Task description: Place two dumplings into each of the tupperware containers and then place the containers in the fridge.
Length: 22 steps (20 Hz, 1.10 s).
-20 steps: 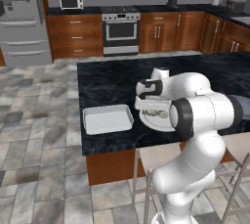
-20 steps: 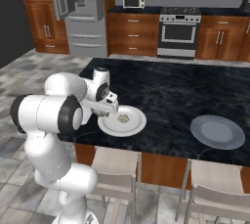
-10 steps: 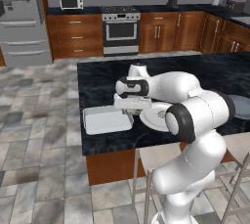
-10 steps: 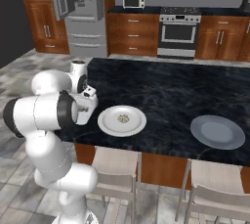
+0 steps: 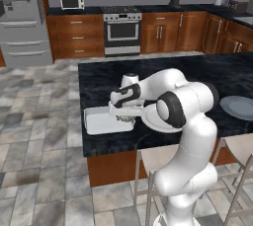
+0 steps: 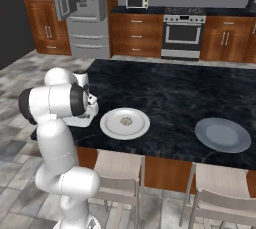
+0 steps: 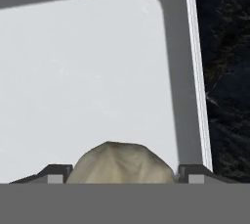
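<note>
Hand view looks straight down into a tupperware container (image 7: 88,76), its pale floor spread beneath the pincer (image 7: 122,171) and its raised rim running just to the right, with dark counter (image 7: 224,71) beyond. A beige dumpling (image 7: 119,164) sits between the two finger tips (image 7: 193,173), which stand wide on either side of it, clasping it. Left base view shows the pincer (image 5: 126,119) low over that container (image 5: 101,121), with a white plate (image 5: 150,119) just beside it. Right base view shows one dumpling (image 6: 126,121) on the plate (image 6: 112,128), and the fridge (image 6: 82,13) well beyond, door open.
</note>
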Tool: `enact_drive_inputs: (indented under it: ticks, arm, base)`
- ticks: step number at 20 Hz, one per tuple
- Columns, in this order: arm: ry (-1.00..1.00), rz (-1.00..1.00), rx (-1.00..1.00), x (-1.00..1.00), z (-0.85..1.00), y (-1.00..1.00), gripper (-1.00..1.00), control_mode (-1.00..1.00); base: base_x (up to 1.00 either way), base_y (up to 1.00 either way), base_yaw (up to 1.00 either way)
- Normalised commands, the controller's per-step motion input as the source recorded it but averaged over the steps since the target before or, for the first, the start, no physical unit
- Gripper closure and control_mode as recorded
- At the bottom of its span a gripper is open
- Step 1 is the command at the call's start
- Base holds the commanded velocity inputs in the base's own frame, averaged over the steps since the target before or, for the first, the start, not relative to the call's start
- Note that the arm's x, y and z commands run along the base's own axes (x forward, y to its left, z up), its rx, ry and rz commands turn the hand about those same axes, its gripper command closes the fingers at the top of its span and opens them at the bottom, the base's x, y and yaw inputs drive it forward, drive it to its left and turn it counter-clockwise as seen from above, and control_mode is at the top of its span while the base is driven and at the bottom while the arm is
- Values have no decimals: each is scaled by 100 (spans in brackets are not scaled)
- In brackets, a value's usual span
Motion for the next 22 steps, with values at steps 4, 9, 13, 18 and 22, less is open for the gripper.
enact_drive_inputs:
  ticks: [4, 9, 13, 18, 22]
  arm:
    - [1, 0, 0, 8, -14, 2, -100, -100]
    - [0, 0, 0, 1, 0, 1, -100, -100]
    - [-1, 0, 0, 0, 1, 0, -100, -100]
    - [0, 0, 0, 0, 16, -7, -100, -100]
    - [0, 0, 4, -30, 83, -70, -100, -100]
  base:
    - [0, 0, 0]
    - [0, 0, 0]
    - [0, 0, 0]
    - [0, 0, 0]
    - [0, 0, 0]
